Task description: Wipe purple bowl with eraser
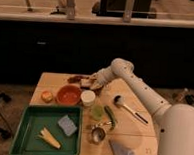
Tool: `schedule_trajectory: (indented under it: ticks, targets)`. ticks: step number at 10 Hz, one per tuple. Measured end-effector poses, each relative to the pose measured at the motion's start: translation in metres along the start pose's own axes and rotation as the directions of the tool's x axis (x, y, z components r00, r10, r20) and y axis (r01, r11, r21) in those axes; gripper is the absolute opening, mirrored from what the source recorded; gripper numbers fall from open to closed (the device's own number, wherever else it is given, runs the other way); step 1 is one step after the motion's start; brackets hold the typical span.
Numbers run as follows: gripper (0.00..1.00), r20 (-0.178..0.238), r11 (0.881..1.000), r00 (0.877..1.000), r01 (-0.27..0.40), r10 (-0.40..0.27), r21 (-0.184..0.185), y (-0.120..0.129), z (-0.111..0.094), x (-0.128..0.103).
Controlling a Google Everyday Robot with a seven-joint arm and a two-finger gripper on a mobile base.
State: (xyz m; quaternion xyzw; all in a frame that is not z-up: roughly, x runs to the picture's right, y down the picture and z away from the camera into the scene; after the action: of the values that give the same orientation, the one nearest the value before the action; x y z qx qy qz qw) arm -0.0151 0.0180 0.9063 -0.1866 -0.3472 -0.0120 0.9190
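Note:
The purple bowl (76,79) is a small dark shallow shape near the table's far edge, just behind the larger orange-red bowl (68,94). My gripper (90,83) reaches in from the right on the white arm (139,90) and sits right at the purple bowl's right side, low over it. A brownish block (85,83) shows at the gripper's tip and may be the eraser; I cannot tell whether it is held.
A white cup (88,97), a green glass (97,112), a green vegetable (110,116), a ladle (129,109), a metal cup (97,135) and a grey cloth (121,151) lie on the table. A green tray (31,137) at front left holds a blue sponge (67,125).

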Motion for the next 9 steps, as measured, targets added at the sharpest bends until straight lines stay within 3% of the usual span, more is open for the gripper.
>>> schedule_trajectory:
  ticks: [5, 9]
  targets:
    - [0.0, 0.007, 1.0, 1.0, -0.013, 0.013, -0.008, 0.004, 0.004, 0.002]
    - [0.0, -0.002, 1.0, 1.0, -0.016, 0.016, 0.009, -0.008, -0.001, 0.012]
